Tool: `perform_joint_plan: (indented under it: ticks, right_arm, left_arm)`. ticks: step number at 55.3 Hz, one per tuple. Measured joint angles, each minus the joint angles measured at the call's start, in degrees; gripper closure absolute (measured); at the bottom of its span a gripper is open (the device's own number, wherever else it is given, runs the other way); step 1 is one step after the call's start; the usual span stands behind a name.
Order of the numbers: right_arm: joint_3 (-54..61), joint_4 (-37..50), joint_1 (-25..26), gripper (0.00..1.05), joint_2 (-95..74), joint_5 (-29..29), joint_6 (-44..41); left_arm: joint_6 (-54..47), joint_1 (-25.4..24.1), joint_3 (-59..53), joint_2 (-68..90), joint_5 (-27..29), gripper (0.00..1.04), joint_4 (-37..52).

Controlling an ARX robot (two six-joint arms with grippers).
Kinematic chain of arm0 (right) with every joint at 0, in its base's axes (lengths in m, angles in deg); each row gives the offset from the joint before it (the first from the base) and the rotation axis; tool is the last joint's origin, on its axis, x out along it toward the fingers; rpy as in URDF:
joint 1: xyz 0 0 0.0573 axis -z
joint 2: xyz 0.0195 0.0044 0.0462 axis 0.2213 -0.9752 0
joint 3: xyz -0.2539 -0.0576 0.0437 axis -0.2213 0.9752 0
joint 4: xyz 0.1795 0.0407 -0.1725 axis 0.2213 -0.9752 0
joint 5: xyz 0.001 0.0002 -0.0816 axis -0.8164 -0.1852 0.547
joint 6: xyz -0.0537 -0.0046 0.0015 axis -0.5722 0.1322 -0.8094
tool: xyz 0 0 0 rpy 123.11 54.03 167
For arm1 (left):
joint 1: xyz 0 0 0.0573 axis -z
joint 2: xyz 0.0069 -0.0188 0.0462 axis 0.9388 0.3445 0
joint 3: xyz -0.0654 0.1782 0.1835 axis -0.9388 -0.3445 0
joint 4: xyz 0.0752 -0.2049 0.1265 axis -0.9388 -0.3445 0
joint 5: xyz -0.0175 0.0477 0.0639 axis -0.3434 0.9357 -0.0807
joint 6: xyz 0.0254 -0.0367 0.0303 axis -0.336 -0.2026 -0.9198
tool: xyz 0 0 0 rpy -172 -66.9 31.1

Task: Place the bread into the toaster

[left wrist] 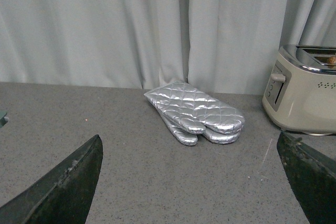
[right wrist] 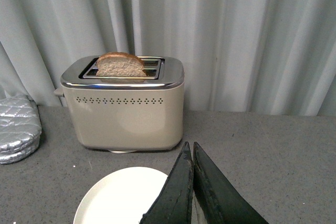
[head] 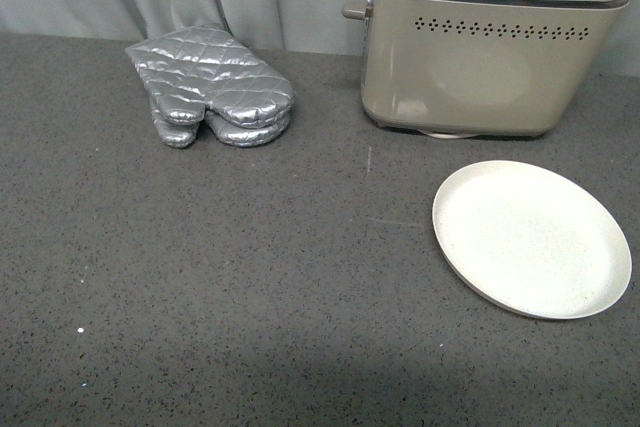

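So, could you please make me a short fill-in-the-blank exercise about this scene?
1. The bread stands in a slot of the ____.
2. The white plate has ____ on it.
3. The oven mitt is ____ in colour.
4. The right gripper is ____, while the left gripper is open.

Missing words: toaster; nothing; silver; shut

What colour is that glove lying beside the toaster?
Shiny silver, quilted in a diamond pattern: the oven mitt shows best in the left wrist view.
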Motion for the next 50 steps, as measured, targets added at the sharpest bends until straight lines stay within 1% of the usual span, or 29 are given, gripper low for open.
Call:
perform_joint_plan:
  ticks: [29, 30, 34, 44, 45, 48, 50]
  right_arm:
    - [0.0, -9.92, 0.0, 1.04, 10.14, 0.0, 0.0]
    - [-0.02, -10.75, 0.0, 1.04, 10.93, 0.0, 0.0]
    - [-0.04, -19.47, 0.0, 1.04, 17.64, -0.07, -0.02]
    - [-0.04, -20.2, 0.0, 1.04, 20.04, -0.04, -0.02]
    - [-0.04, -20.2, 0.0, 1.03, 20.04, -0.04, -0.07]
    - [-0.04, -20.22, 0.0, 0.9, 20.04, -0.04, -0.07]
    - [-0.04, -20.22, 0.0, 0.85, 20.09, -0.04, -0.07]
  left_arm:
    - [0.02, 0.0, 0.0, 0.0, 0.0, 0.07, 0.0]
    - [0.02, 0.0, 0.0, 0.0, 0.0, 0.07, 0.0]
    - [0.02, 0.0, 0.0, 0.0, 0.0, 0.07, 0.0]
    - [0.0, 0.0, 0.0, -0.02, 0.0, 0.07, -0.02]
    - [0.02, 0.0, 0.0, -0.02, 0.0, 0.07, -0.02]
    - [0.0, 0.0, 0.0, -0.02, 0.0, 0.07, -0.02]
    - [0.0, 0.0, 0.0, -0.02, 0.0, 0.07, -0.02]
